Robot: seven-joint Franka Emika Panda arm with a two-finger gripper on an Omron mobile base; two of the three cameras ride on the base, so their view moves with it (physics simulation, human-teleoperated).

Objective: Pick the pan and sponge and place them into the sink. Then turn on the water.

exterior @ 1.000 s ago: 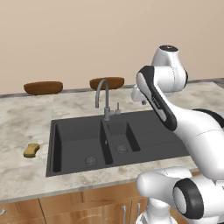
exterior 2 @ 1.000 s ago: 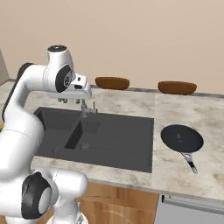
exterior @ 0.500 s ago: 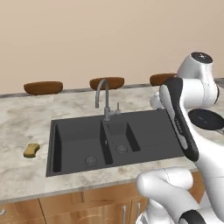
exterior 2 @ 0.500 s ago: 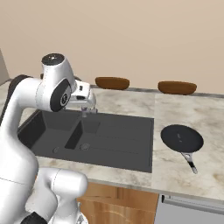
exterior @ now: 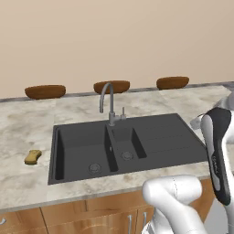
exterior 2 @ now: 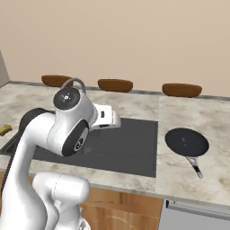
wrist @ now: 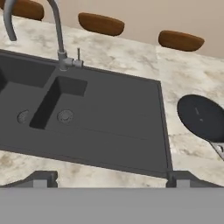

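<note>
The jaws stand wide open and hold nothing, their two dark tips set far apart at the bottom of the hand view, looking down over the near edge of the sink; no "jaws" contact with any task thing is visible. The marbled surface (exterior: 27, 128) runs the whole width of the scene and carries everything; the sink (exterior: 160, 137) is let into it, dark grey, with a larger basin, a smaller basin and a flat drainboard, and all of it holds nothing; the faucet (exterior: 109, 103) rises behind the basins with no stream from it. The pan (exterior 2: 186, 142) lies flat on the surface just right of the drainboard, its handle pointing toward the near edge; three brown stool backs show along the far edge; the sponge (exterior: 32, 156) lies on the surface left of the sink, well apart from the pan. By these pictures the task is barely begun: pan and sponge are both outside the sink, and the water is not yet on; the open jaws seem nearer the pan.
</note>
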